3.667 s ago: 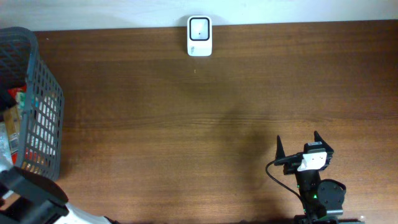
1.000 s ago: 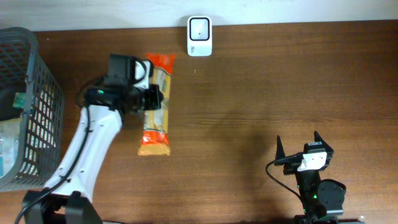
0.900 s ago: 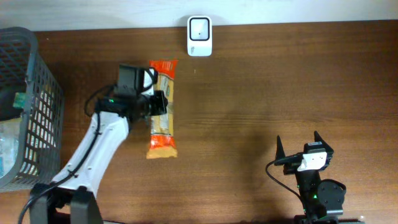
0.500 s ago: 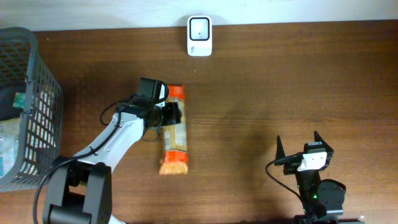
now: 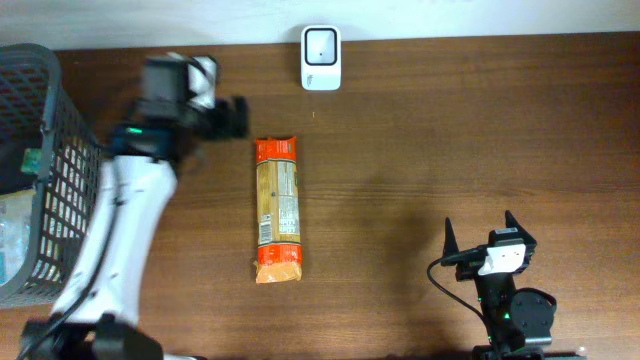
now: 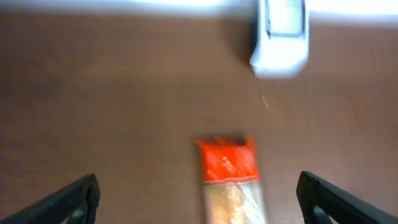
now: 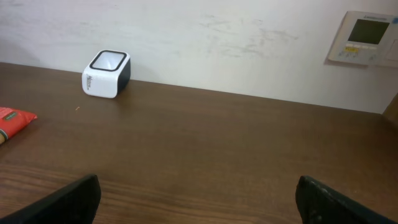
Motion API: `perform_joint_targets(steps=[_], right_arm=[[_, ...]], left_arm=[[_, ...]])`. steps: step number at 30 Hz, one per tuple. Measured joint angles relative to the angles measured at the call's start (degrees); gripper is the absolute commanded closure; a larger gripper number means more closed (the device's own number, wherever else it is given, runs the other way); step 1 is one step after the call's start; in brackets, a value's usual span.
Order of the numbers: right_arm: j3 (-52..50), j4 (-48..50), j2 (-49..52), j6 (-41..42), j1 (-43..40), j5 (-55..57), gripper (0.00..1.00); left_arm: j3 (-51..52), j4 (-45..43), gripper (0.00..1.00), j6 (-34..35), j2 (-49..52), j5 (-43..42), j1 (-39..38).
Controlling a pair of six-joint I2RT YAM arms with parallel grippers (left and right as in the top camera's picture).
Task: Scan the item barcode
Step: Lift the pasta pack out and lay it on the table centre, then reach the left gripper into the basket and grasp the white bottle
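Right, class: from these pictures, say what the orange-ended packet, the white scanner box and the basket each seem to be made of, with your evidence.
Orange-ended packet: probably thin plastic film, slightly shiny; flat sealed orange ends, printed label.
White scanner box: likely moulded plastic, smooth; rounded corners, dark-rimmed top face.
Basket: seemingly rigid grey plastic; regular moulded mesh wall.

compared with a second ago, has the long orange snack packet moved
Yes. The long orange snack packet has shifted away from the white barcode scanner at the far edge, toward the near edge and slightly right.
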State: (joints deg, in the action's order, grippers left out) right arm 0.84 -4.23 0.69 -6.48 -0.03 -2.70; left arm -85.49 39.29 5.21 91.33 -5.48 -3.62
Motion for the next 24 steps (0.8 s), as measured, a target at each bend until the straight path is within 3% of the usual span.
perform_joint_targets(steps=[6,8,14,19,24], right_arm=[[0.0,0.0,0.0,0.0,0.0,0.0,0.01],[0.0,0.0,0.0,0.0,0.0,0.0,0.01],[0.0,0.0,0.0,0.0,0.0,0.0,0.02],[0.0,0.0,0.0,0.0,0.0,0.0,0.01],[0.0,0.0,0.0,0.0,0.0,0.0,0.01]], left_arm=[[-15.9,2.6,0.01,-3.3,-2.6,1.1,20.7],[-16.3,3.2,0.01,-3.5,-2.6,3.0,29.6],[-13.1,5.3,0.01,-4.0,0.1,4.4,43.2],[-8.7,4.2,0.0,-11.2,7.9,-5.6,48.5],[-8.2,5.4,0.01,-19.0,15.3,-9.6,49.7]])
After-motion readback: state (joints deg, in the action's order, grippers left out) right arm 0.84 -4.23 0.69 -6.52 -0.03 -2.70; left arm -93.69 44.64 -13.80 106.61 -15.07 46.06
